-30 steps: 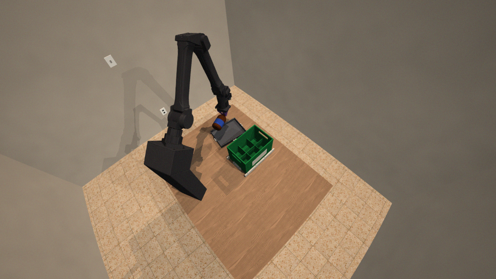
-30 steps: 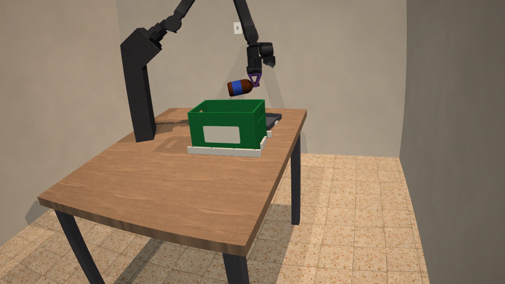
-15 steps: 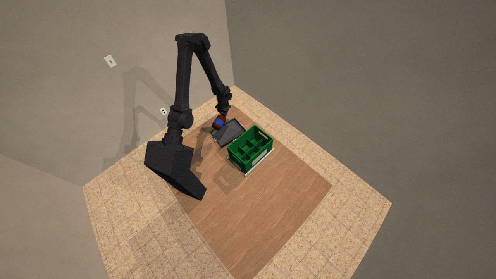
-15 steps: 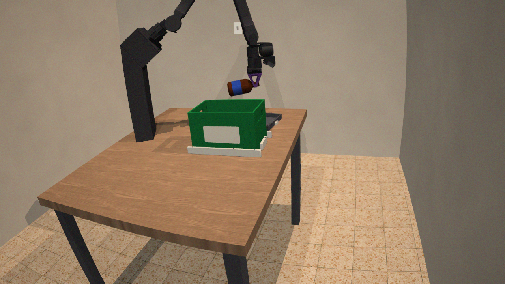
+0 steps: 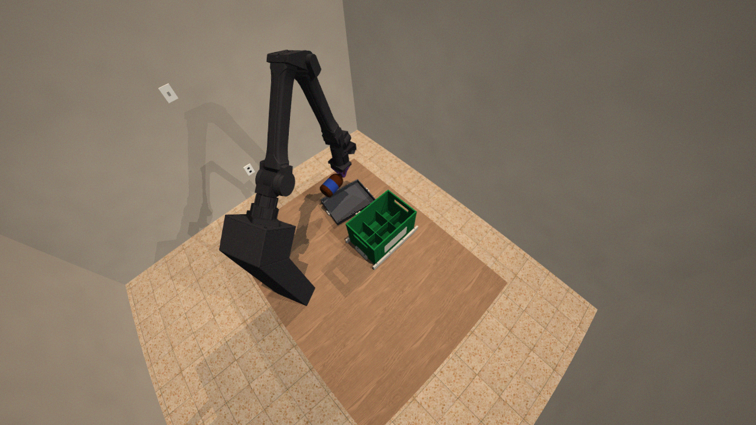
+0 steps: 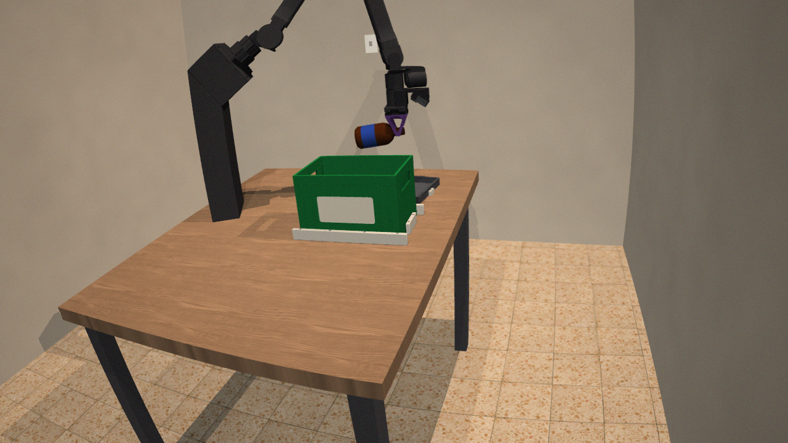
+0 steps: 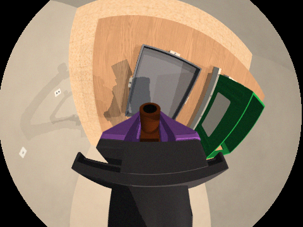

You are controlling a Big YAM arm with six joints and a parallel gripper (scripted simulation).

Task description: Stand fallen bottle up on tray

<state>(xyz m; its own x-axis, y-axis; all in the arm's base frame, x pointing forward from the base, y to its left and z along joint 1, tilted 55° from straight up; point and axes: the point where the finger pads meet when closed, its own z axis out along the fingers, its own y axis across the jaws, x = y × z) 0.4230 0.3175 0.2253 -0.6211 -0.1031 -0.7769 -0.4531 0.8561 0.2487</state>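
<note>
My gripper point(image 5: 342, 170) point(image 6: 396, 127) point(image 7: 149, 114) has purple fingers and is shut on the neck of a brown bottle point(image 5: 331, 185) point(image 6: 372, 135) point(image 7: 150, 117) with a blue label. The bottle hangs nearly level, its base pointing away from the fingers, high in the air above the tray. The dark grey tray point(image 5: 355, 202) point(image 6: 428, 183) point(image 7: 168, 80) lies flat on the table behind the crate and holds nothing. In the wrist view only the bottle's mouth and neck show; its body is hidden behind the fingers.
A green crate point(image 5: 381, 225) point(image 6: 352, 189) point(image 7: 231, 120) with inner dividers stands on a white base next to the tray. The arm's black base point(image 5: 261, 248) point(image 6: 215, 126) stands at the table's far left. The wooden table point(image 5: 380, 311) point(image 6: 264, 297) ends close beyond the tray.
</note>
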